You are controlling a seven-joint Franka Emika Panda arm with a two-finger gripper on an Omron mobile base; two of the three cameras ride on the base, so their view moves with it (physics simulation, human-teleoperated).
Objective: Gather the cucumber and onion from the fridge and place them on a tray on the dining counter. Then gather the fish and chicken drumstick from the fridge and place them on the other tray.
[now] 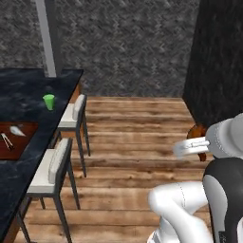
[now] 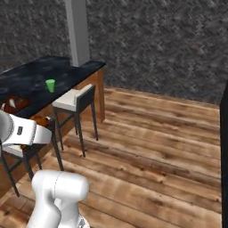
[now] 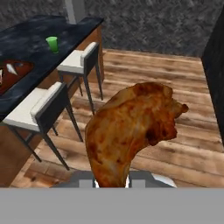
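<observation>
Wooden floor; dining counter (image 1: 28, 90) bearing one green cup (image 1: 49, 101) and one brown tray (image 1: 19, 135), apparently holding a pale fish; two stools (image 1: 54, 166). Gripper (image 3: 111, 183) clenched on one chicken drumstick (image 3: 131, 131).

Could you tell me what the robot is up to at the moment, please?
The robot's tool is shut on a chicken drumstick, holding it up over the wooden floor, away from the dining counter. On that counter lies the reddish-brown tray with a pale item already on it, and a green cup stands further along. Two stools stand beside the counter. The drumstick is not yet on the tray.
</observation>
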